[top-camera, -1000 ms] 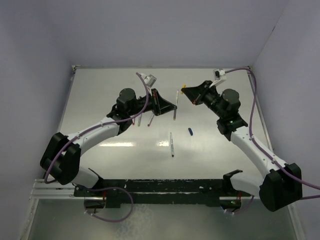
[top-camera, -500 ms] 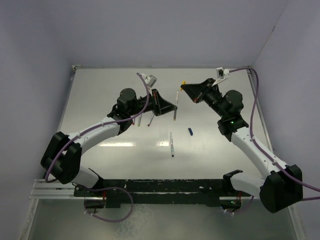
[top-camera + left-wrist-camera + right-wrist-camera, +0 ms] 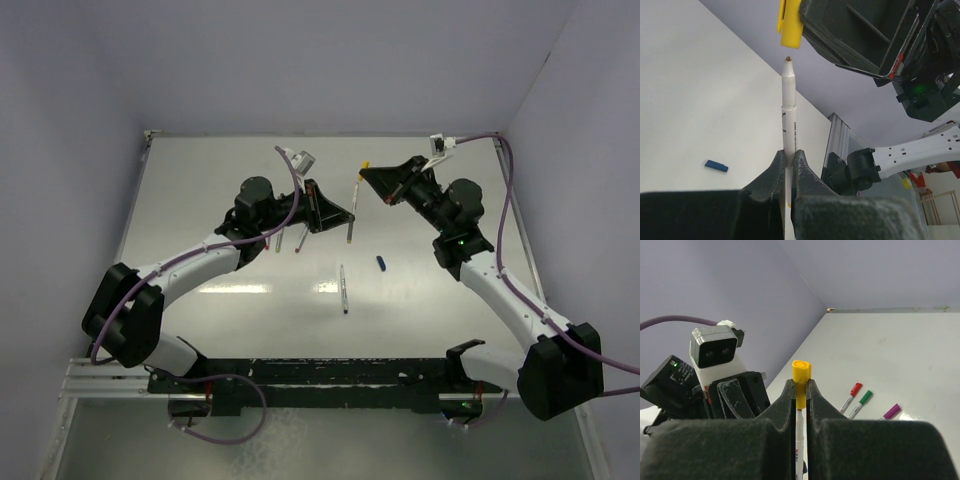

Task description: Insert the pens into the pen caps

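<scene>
My left gripper (image 3: 789,156) is shut on a white pen (image 3: 789,112), which points up and away from it. Its bare tip stands just below the open end of the yellow cap (image 3: 790,25), with a small gap. My right gripper (image 3: 800,386) is shut on that yellow cap (image 3: 801,376), and the pen (image 3: 799,440) stands below its fingers. In the top view the left gripper (image 3: 346,216) and right gripper (image 3: 368,176) meet above the far middle of the table. A blue cap (image 3: 381,263) and an uncapped pen (image 3: 343,288) lie on the table.
Three capped pens lie side by side: red (image 3: 852,394), green (image 3: 863,400) and purple (image 3: 890,411). All three of them show under the left arm (image 3: 290,241). The blue cap also shows in the left wrist view (image 3: 716,165). Walls enclose the table (image 3: 200,200) at the back and on both sides.
My right gripper has moved up a little with the yellow cap, bringing it in line with the pen's tip. The left arm has barely moved.
</scene>
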### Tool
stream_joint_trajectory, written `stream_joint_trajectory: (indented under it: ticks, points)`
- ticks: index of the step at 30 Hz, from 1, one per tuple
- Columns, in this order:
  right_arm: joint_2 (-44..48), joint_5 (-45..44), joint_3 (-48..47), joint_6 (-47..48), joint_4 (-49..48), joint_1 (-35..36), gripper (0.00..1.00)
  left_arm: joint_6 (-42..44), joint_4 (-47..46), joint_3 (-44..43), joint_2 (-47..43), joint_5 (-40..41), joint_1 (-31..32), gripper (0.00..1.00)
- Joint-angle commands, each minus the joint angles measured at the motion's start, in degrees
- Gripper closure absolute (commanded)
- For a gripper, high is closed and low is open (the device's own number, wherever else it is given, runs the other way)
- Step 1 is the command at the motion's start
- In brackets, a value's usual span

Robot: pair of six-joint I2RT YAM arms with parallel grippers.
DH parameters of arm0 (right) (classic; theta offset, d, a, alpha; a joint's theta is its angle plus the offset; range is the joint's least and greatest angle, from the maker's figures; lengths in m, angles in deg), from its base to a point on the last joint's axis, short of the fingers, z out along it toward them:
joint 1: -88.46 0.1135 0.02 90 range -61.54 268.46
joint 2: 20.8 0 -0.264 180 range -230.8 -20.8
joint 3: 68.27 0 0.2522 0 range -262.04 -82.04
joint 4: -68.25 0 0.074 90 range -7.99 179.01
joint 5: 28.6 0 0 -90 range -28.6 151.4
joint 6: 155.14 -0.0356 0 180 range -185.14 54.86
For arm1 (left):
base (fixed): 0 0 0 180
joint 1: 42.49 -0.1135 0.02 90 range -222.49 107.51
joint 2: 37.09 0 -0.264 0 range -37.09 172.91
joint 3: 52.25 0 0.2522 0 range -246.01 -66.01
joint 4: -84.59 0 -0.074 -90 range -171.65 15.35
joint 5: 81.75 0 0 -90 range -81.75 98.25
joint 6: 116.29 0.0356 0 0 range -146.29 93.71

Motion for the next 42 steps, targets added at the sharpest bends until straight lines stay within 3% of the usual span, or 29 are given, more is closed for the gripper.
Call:
stream_joint_trajectory:
  ticks: [1,27,42]
  points:
    - [0.6,1.7,-1.1,-0.4,-3.6,-0.1,1.0,0.4,-2.2,-0.5,-0.1,-0.4,-0.4,1.0]
    - [0.4,5.0,-1.5,0.9,4.5,-0.1,1.0,0.3,-2.8,-0.5,-0.1,0.4,-0.4,1.0]
    - [-7.3,24.0,-4.6,3.2,12.4,0.0,1.0,-2.1,-8.7,-0.1,1.0,0.7,-1.0,1.0]
